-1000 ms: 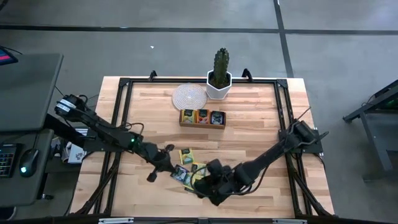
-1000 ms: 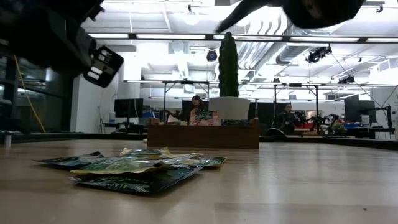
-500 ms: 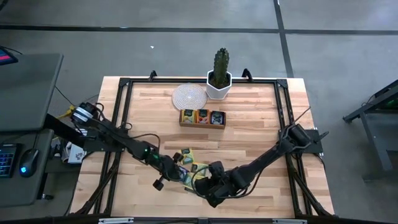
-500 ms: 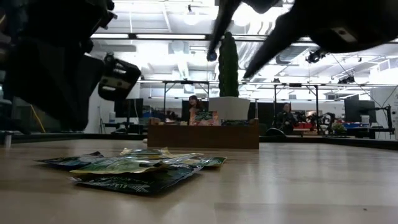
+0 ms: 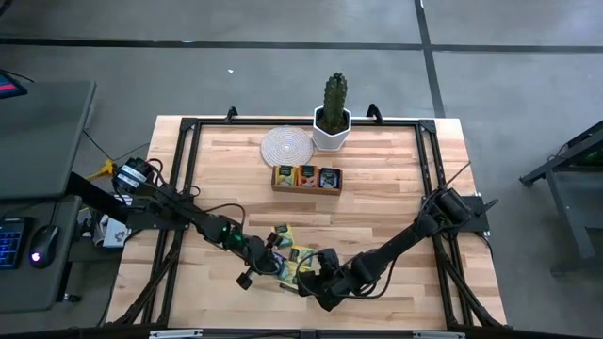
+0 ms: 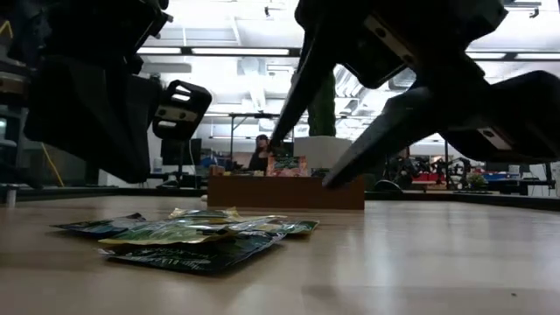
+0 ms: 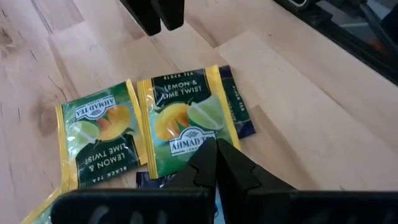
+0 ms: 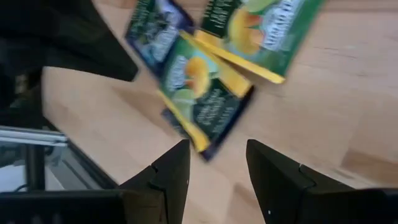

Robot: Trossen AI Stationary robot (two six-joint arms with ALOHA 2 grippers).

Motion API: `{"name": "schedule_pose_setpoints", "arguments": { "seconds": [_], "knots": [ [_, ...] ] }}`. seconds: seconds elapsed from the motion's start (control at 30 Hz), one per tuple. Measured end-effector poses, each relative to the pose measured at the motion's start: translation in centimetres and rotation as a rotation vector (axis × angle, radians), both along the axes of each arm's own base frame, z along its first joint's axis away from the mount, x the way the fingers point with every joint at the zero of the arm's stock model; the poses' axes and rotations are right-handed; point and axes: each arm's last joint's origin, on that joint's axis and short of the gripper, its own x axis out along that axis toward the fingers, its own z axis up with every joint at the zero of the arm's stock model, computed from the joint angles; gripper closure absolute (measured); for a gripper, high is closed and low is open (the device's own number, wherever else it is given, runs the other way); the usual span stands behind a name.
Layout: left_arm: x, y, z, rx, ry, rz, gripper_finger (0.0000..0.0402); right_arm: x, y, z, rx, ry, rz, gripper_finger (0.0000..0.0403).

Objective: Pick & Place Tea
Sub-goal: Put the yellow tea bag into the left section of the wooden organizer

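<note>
Left gripper [image 7: 216, 163], clenched empty, hovers over Ahmad Tea "Lemon & Lime Twist" packets [image 7: 186, 124]; right gripper [image 8: 214, 171] spread.

Wooden table [image 5: 396, 188]: tea packets [image 5: 288, 254], tray [image 5: 307, 178]

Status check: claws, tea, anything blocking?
Left claw shut, over the tea pile. Right claw open, above the pile's edge. Nothing held. Nothing blocking.

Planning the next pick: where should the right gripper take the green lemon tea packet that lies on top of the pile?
Probably by its free yellow edge, from above: the packet lies flat, partly overlapping a dark packet. The open right gripper hovers close by.
</note>
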Motion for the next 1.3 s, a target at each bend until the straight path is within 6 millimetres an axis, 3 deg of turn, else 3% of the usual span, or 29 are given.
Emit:
{"name": "schedule_pose_setpoints", "arguments": {
  "seconds": [0.83, 1.1, 1.3],
  "knots": [
    [0.1, 0.0, 0.0, 0.055, -0.049, -0.020, 0.0401, 0.5, -1.7, -0.5, 0.022, 0.055, -0.021, 0.0249],
    [2.3, -0.7, -1.6, 0.049, 0.002, -0.023, 0.0401, 0.5, -1.7, -0.5, 0.023, 0.057, -0.017, 0.0249],
    [2.7, -0.7, -2.6, 0.084, 0.063, 0.031, 0.0401, 0.4, -1.5, -0.5, 0.049, 0.069, -0.009, 0.0249]
  ]
}}
